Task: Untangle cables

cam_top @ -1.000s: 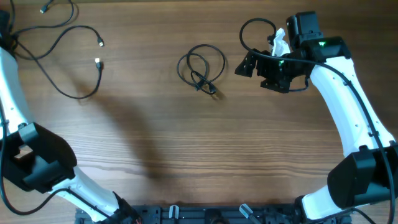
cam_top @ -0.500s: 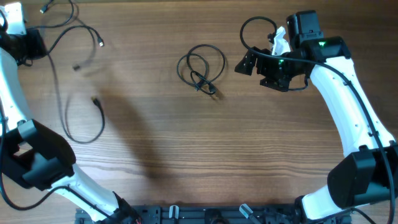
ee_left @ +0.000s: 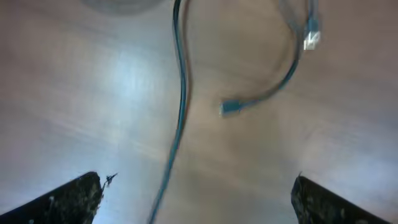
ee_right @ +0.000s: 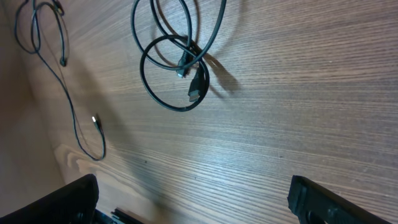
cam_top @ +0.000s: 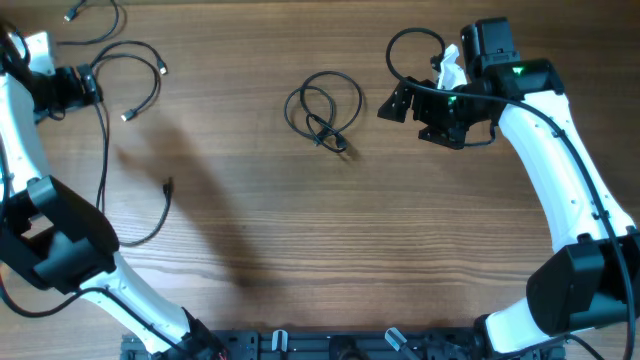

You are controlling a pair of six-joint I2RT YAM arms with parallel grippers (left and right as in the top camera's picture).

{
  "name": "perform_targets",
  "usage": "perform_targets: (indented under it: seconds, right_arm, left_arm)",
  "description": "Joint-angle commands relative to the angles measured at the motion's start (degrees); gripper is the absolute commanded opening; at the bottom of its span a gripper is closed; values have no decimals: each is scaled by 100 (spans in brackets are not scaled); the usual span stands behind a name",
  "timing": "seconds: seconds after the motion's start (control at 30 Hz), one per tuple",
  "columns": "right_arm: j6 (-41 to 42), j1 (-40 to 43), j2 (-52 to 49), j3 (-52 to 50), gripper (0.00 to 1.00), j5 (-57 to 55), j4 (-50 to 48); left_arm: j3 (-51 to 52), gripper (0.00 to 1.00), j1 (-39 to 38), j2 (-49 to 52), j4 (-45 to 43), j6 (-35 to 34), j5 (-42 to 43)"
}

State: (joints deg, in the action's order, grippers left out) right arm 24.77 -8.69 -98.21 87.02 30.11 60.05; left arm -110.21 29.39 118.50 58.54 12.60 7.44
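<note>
Overhead, a coiled cable (cam_top: 322, 110) is seen mid-table, with loose cables (cam_top: 161, 70) beside the left gripper (ee_left: 196, 202). Its fingers and the right gripper (ee_right: 193, 199) are spread wide. A blurred strand (ee_left: 180, 93) lies on the table below the left fingers.

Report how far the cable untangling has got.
Done: little so far; some loose strands lie spread out at the far left. In hand: nothing; one long strand lies on the table below the spread fingers of the left gripper. Left: the central coil is looped over itself and untouched, and the right gripper is open and empty beside it.
</note>
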Motion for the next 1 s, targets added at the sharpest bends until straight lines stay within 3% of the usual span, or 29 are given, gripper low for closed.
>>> perform_targets:
  seconds: [0.0, 0.03, 0.2, 0.4, 0.47, 0.57, 0.7, 0.8, 0.87, 0.97]
  right_arm:
    - [-81, -13, 114, 28, 100, -50, 48]
    - [-87, -13, 114, 28, 100, -50, 98]
    - [-369, -13, 114, 28, 100, -48, 166]
    - [-380, -13, 114, 28, 100, -50, 199]
    - [-374, -13, 114, 28, 100, -48, 216]
    - [-372, -13, 114, 28, 100, -28, 376]
    - [-358, -13, 114, 28, 100, -4, 400]
    - [-378, -13, 114, 28, 100, -7, 608]
    - [-382, -13, 114, 28, 100, -9, 699]
    - [-426, -13, 114, 28, 99, -9, 789]
  left_arm:
    - [-17, 100, 37, 365, 754, -1379, -1246]
    - [39, 100, 48, 365, 837, -2057, -1759]
    - [37, 100, 328, 275, 1639, -2811, -1847]
    - [37, 100, 400, -273, 2398, -2852, -1362]
    - [39, 100, 385, -898, 2522, -2852, -848]
    - [66, 100, 385, -1853, 2743, -2848, -1082]
    - [798, 100, 385, -2826, 2122, -2850, -1091]
    - [1799, 100, 387, -2872, 1484, -2859, -1088]
    - [2702, 100, 391, -2872, 811, -3003, -1093]
    - [4511, 99, 494, -2870, -1106, -3001, -1246]
